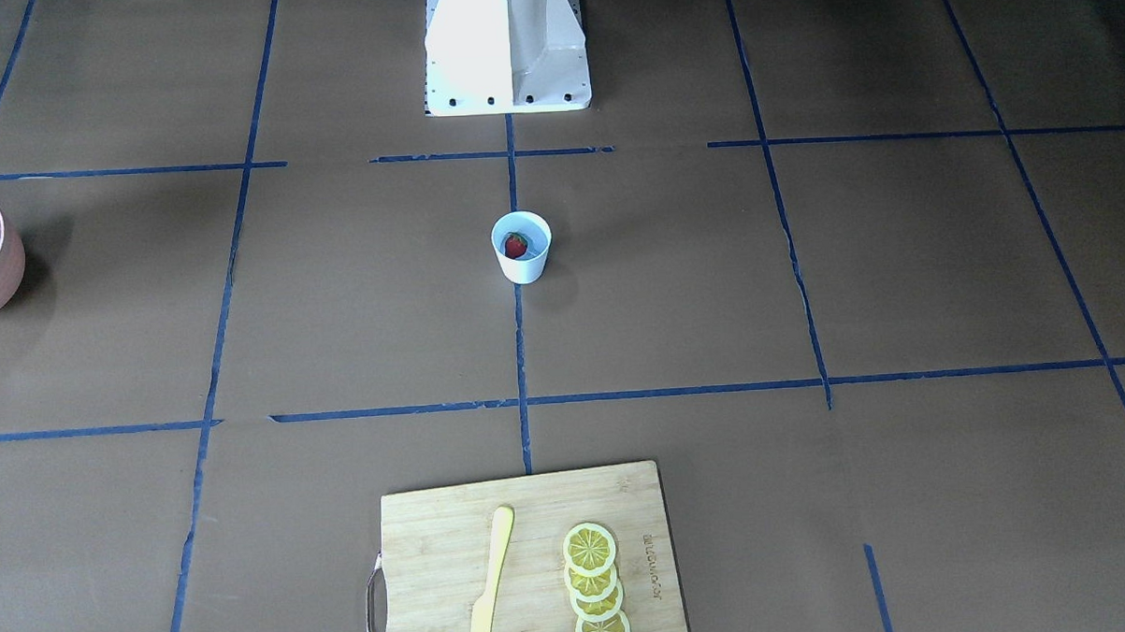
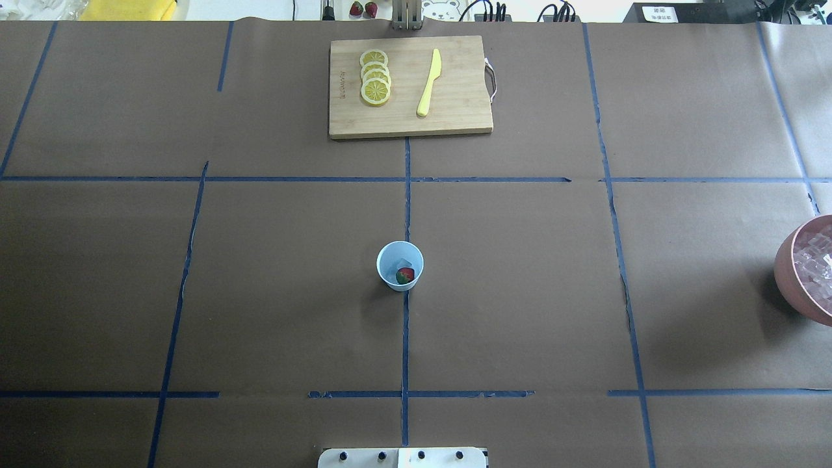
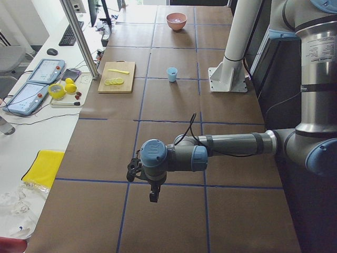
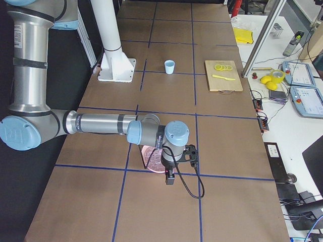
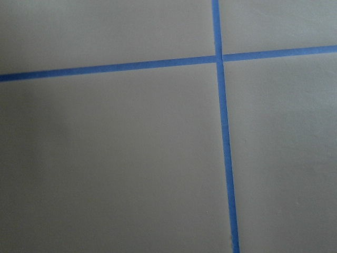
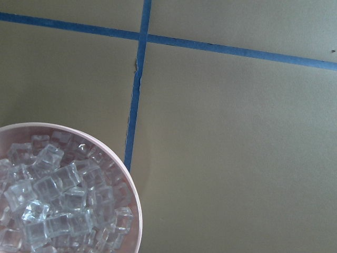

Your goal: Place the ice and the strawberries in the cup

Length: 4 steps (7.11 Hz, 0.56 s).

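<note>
Strawberry (image 2: 405,275) in cup (image 2: 388,257), ice cubes (image 6: 52,205) in pink bowl (image 6: 138,224); my left pincer (image 3: 153,197) and right pincer (image 4: 170,180) are open.

Cup (image 2: 400,265) at counter (image 2: 260,292) centre, strawberry (image 2: 405,275) inside. Board (image 2: 455,117) beyond it carries lemon slices (image 2: 376,77) left of knife (image 2: 429,82). Bowl (image 2: 786,279) of ice (image 2: 816,260) at right edge.

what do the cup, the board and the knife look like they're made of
cup: likely paper or thin plastic, matte white outside, pale blue inside.
cutting board: wood or bamboo, pale streaky grain showing.
knife: probably plastic, one even matte yellow, no metal shine.
</note>
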Each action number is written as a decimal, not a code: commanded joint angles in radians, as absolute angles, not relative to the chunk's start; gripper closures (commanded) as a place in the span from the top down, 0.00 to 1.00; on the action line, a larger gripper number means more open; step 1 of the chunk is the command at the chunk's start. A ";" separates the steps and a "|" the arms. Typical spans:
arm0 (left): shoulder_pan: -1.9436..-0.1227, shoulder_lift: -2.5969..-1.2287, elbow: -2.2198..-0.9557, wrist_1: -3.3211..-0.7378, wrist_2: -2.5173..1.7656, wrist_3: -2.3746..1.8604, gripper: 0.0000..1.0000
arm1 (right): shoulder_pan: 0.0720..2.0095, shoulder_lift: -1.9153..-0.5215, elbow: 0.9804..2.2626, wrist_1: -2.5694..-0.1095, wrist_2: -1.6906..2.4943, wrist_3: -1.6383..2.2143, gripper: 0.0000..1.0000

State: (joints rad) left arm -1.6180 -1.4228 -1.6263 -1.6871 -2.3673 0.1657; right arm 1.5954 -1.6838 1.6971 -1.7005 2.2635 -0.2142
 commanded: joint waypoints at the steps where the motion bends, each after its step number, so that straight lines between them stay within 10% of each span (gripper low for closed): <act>1: -1.612 -1.404 -1.635 -1.720 -2.368 0.164 1.00 | 1.592 -1.684 1.692 -1.665 2.267 -0.212 1.00; 4: -1.612 -1.347 -1.647 -1.715 -2.370 0.164 1.00 | 1.592 -1.681 1.706 -1.623 2.273 -0.210 1.00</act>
State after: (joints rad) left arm -1.6114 -1.3865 -1.6351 -1.7157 -2.3695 0.1642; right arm 1.5923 -1.6829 1.6980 -1.6461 2.2719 -0.2101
